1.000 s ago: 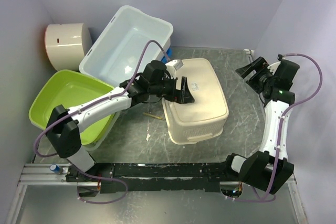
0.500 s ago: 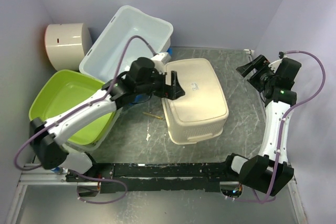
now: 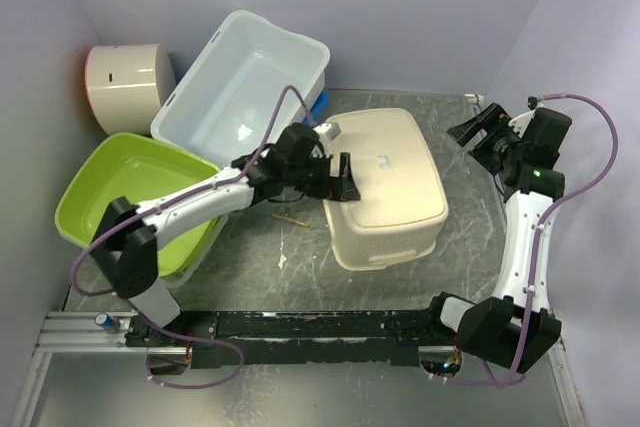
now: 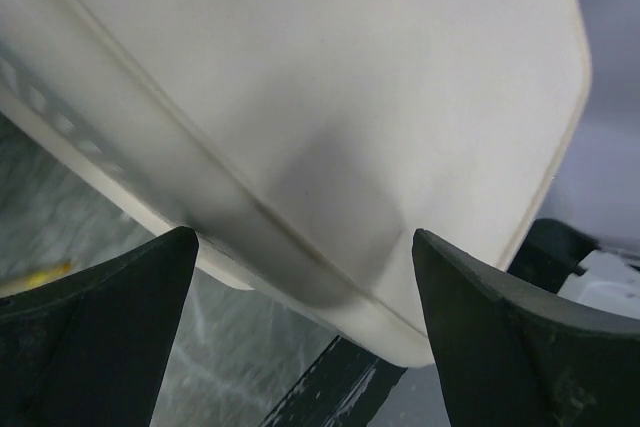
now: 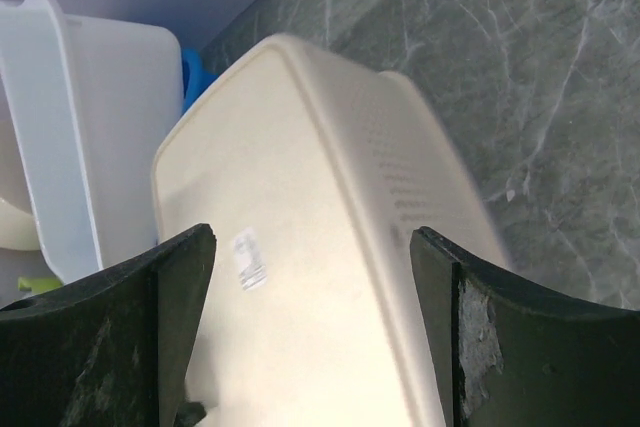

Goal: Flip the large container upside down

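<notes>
A glossy white tub stands open side up at the back left, tilted against the wall; its end also shows in the right wrist view (image 5: pixel 90 127). The large container, an upside-down cream perforated basket (image 3: pixel 388 187), fills the table's middle. My left gripper (image 3: pixel 340 179) is open at the basket's left edge, and the basket's corner (image 4: pixel 330 147) lies between the fingers without being gripped. My right gripper (image 3: pixel 470 132) hangs open at the far right, looking across at the basket (image 5: pixel 320 277). Only my left gripper touches the large container.
A lime green tub (image 3: pixel 130 197) lies at the left, under the white tub's near edge. A blue tub (image 3: pixel 318 102) peeks out behind the basket. A white cylinder (image 3: pixel 125 87) stands at the far left. A small yellow stick (image 3: pixel 292 219) lies on the grey table.
The cream basket has slid a little to the right. My left arm swung back and returned to the basket's left edge, still open. The right arm barely moved.
</notes>
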Controlling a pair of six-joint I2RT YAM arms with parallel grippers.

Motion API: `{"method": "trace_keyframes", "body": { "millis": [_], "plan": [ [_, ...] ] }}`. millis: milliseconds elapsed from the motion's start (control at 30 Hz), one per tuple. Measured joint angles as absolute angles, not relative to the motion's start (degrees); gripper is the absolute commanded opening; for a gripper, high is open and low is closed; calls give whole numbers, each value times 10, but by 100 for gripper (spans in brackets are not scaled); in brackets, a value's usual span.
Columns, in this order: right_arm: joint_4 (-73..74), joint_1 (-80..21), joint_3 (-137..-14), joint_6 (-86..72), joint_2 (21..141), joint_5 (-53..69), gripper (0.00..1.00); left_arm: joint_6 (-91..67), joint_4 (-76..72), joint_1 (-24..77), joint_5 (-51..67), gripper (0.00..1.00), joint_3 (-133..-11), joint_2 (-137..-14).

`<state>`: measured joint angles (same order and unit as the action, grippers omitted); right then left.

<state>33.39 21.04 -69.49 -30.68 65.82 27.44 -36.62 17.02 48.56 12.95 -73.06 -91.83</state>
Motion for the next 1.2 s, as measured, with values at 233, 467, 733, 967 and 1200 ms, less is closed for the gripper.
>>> {"method": "trace_keyframes", "body": {
  "millis": [233,467,733,967,1200],
  "plan": [
    [355,196,-733,-306,631,270,80,-367,111,486,202,100,-914,-1093],
    [384,173,-721,-305,566,263,80,-360,89,472,249,100,-1086,-1223],
    [474,145,-625,-293,472,271,80,-314,138,397,263,100,-1118,-1143],
    [484,145,-461,-330,362,267,81,-235,202,380,225,99,-1101,-988],
    [318,144,-359,-428,394,270,82,-169,254,377,164,99,-1047,-896]
  ]
}}
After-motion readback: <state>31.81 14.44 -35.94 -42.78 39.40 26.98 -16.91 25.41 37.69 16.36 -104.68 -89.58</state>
